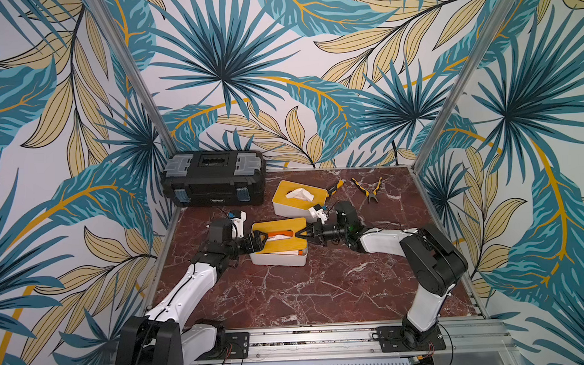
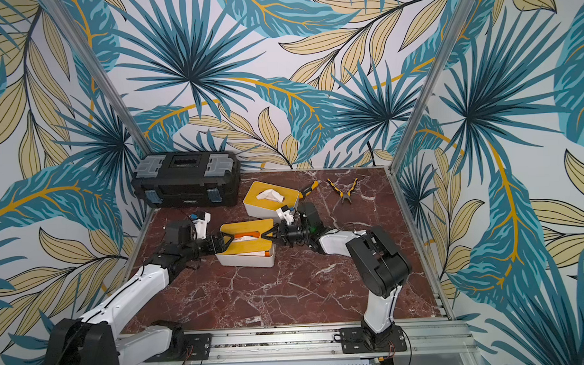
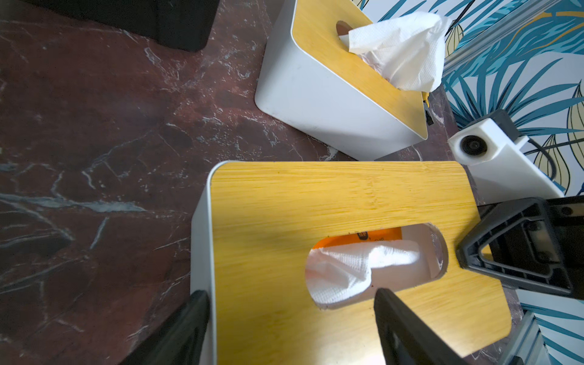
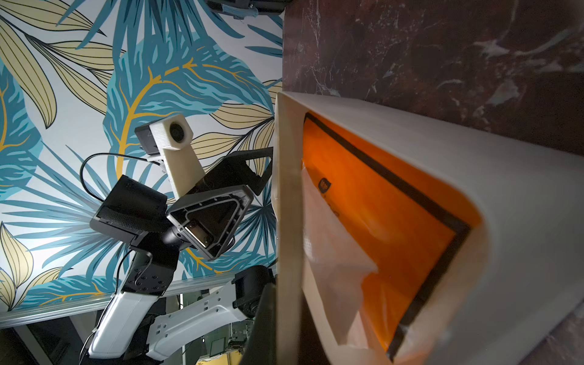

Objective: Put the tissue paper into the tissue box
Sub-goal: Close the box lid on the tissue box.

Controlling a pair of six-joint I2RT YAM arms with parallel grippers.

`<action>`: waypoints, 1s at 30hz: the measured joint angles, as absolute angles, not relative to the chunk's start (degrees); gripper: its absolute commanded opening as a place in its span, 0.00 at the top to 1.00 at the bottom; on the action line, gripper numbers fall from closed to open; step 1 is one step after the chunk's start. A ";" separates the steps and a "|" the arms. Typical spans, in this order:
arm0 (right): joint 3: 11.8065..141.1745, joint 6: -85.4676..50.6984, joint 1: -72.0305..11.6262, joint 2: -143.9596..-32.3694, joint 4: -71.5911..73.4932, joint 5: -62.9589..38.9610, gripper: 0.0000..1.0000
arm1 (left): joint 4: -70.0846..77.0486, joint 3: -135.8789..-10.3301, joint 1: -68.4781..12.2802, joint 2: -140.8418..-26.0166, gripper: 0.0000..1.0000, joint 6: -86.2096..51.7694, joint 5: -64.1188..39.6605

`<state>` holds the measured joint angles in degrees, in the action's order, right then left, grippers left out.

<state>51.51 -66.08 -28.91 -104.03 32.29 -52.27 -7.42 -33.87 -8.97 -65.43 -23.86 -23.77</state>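
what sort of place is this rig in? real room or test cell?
Most likely a robot test cell, not a lived-in room: leaf-print wall panels on bare aluminium frame posts, two white-and-black robot arms mounted on an aluminium rail at the edge of a red marble-look tabletop.

left arm, white and black jointed links: extends from its base on the near rail toward the table centre, forearm sloping upward, wrist roughly level. left gripper, black parallel-jaw type: jaws spread wide, gripping nothing; fingers point toward the right arm. right arm, same build: elbow raised, forearm low, reaching inward. right gripper: jaws closed on the edge of the yellow wooden lid. both grippers face each other across that lid, apart.
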 measured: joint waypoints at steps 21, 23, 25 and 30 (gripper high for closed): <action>52.25 -59.99 -30.13 -95.24 19.42 -47.75 1.00 | -6.94 -32.91 -9.34 -61.69 0.09 -24.03 -23.79; 52.31 -59.29 -30.17 -95.04 18.41 -47.51 1.00 | -6.85 -32.80 -9.34 -61.43 0.08 -24.05 -23.83; 52.27 -59.40 -30.17 -95.37 18.20 -47.51 1.00 | -6.87 -32.69 -9.34 -60.88 0.06 -24.08 -23.81; 51.77 -61.91 -30.72 -97.47 22.81 -47.53 1.00 | -6.87 -32.58 -9.34 -59.68 0.00 -24.08 -23.57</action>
<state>51.77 -61.91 -30.72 -97.47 22.81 -47.53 -6.87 -32.58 -9.34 -59.68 -24.08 -23.57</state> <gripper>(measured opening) 0.078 0.979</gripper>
